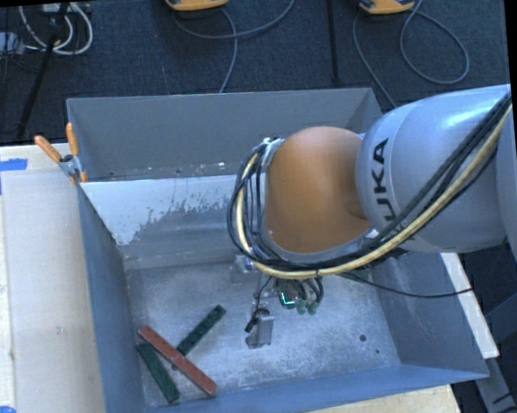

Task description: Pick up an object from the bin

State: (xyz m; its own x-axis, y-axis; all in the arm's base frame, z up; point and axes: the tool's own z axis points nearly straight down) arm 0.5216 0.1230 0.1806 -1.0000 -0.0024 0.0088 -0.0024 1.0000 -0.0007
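While the claw (259, 330) hangs low over the floor of the grey bin (177, 287), a bit right of the middle of the picture, the closest thing to it is the upper green stick (202, 329). That stick lies on the floor just to the left of the claw, not touching it. It slants up to the right, so its top end points at the claw. I cannot tell if the claw is open or closed, and I see nothing held in it.

I count three sticks, all in the lower left part of the bin. Two are dark green and one is red-brown. The brown stick (177, 360) slants down to the right. The bottom end of the upper green stick meets it near its middle. The lower green stick (156, 374) lies right beside the brown stick, on its left, and slants almost the same way.

All three sticks are flat, thin and straight, like little bars. The bin is metal with smooth sloping walls, and its floor is speckled with pale scratchy marks. Above the claw sits one round, smooth orange cover (315, 187), with black and yellow cables (242, 220) looped around it. The big arm (444, 171) is shiny grey and comes from the right of the picture.
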